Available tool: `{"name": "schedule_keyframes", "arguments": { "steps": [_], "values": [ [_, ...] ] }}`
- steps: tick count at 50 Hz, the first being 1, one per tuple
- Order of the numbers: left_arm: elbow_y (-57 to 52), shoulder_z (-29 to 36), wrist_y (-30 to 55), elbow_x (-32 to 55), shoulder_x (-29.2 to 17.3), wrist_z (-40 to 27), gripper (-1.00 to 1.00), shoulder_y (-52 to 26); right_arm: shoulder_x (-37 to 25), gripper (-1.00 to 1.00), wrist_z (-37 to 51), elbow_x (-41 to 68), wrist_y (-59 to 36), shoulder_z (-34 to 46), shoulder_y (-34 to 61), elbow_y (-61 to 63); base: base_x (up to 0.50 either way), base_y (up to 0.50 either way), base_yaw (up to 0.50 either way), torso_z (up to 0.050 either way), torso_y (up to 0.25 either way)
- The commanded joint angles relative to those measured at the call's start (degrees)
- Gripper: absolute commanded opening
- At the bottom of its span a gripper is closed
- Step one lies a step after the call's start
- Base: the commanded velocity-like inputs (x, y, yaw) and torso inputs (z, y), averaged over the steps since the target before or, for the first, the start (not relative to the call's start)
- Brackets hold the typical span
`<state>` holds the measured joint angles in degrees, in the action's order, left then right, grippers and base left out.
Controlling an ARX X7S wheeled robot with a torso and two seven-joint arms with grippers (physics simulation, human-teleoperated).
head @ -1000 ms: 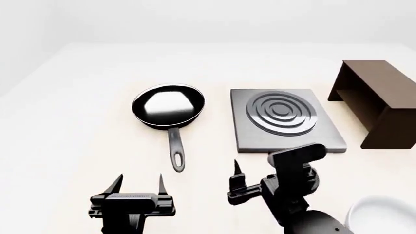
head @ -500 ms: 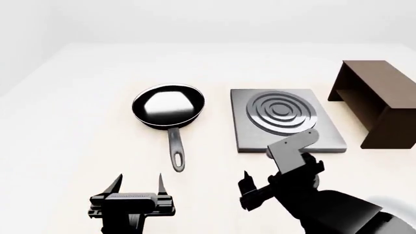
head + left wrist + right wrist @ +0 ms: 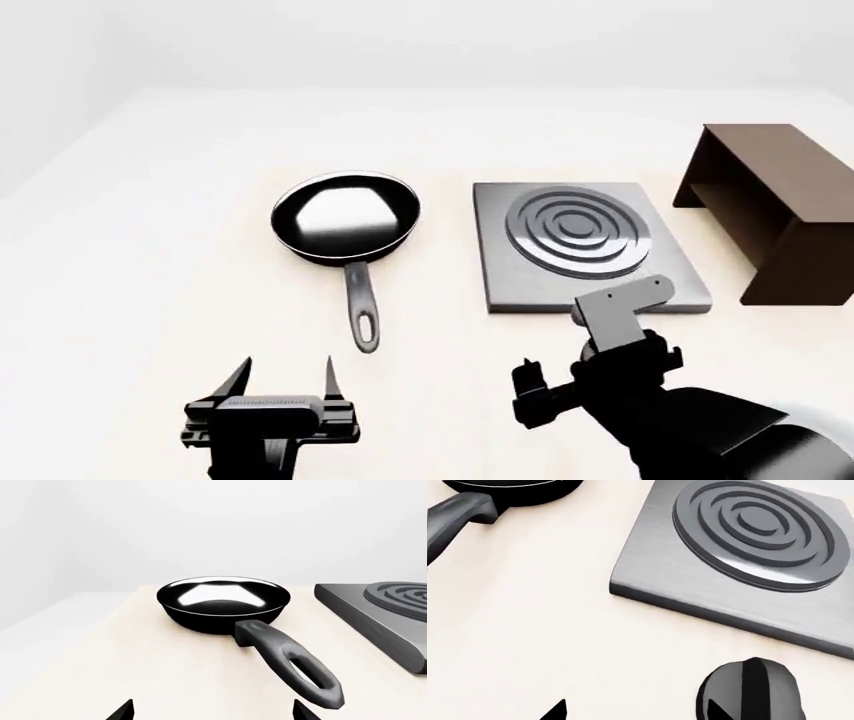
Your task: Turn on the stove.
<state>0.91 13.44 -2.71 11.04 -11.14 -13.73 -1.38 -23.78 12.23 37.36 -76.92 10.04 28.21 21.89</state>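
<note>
The stove (image 3: 574, 255) is a dark-grey square slab with concentric burner rings, right of centre on the table. It also shows in the right wrist view (image 3: 740, 555). Its black finned knob (image 3: 749, 690) stands on the table just before the slab's near edge; in the head view my right arm hides it. My right gripper (image 3: 530, 393) is open and empty above the table near that edge, and in the right wrist view (image 3: 635, 712) one fingertip (image 3: 718, 711) lies over the knob. My left gripper (image 3: 287, 375) is open and empty, near the pan's handle.
A black frying pan (image 3: 344, 215) lies left of the stove, its handle (image 3: 360, 312) pointing toward me; it also shows in the left wrist view (image 3: 223, 602). A brown wooden shelf (image 3: 781, 210) stands right of the stove.
My right arm has moved right and a little nearer, bringing its gripper in front of the stove's near edge. The left arm has not moved.
</note>
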Motion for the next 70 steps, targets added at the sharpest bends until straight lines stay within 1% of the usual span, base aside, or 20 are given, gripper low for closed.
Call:
{"name": "schedule_keyframes", "arguments": {
  "steps": [1, 15, 17, 28, 54, 70],
  "values": [
    [0.0, 0.36, 0.04, 0.18, -0.28, -0.29, 1.0, -0.07, 0.87, 1.0, -0.29, -0.71, 2.79, -1.21, -0.63, -5.49, 0.0, 0.0, 0.0, 0.0, 0.0],
    [0.0, 0.81, 0.11, 0.31, -0.62, -0.65, 1.0, -0.16, 0.32, 1.0, -1.15, -1.9, 7.25, -2.1, -2.38, -9.9, 0.0, 0.0, 0.0, 0.0, 0.0],
    [-0.01, 0.83, 0.1, 0.43, -0.64, -0.69, 1.0, -0.17, -0.3, 1.0, -1.67, -2.75, 8.5, -0.79, -2.51, -10.05, 0.0, 0.0, 0.0, 0.0, 0.0],
    [-0.05, 1.17, 0.33, 0.56, -0.91, -0.96, 1.0, -0.24, -0.51, 1.0, -2.81, -4.48, 12.33, 0.29, -2.97, -14.76, 0.0, 0.0, 0.0, 0.0, 0.0],
    [-0.13, 1.85, 0.66, 1.05, -1.45, -1.52, 1.0, -0.4, -0.84, 1.0, -3.58, -6.16, 16.31, 0.29, -1.8, -21.57, 0.0, 0.0, 0.0, 0.0, 0.0],
    [-0.14, 2.24, 0.7, 1.31, -1.74, -1.85, 1.0, -0.49, -2.34, 1.0, -2.73, -5.72, 15.26, -1.72, 0.18, -21.61, 0.0, 0.0, 0.0, 0.0, 0.0]
  ]
}}
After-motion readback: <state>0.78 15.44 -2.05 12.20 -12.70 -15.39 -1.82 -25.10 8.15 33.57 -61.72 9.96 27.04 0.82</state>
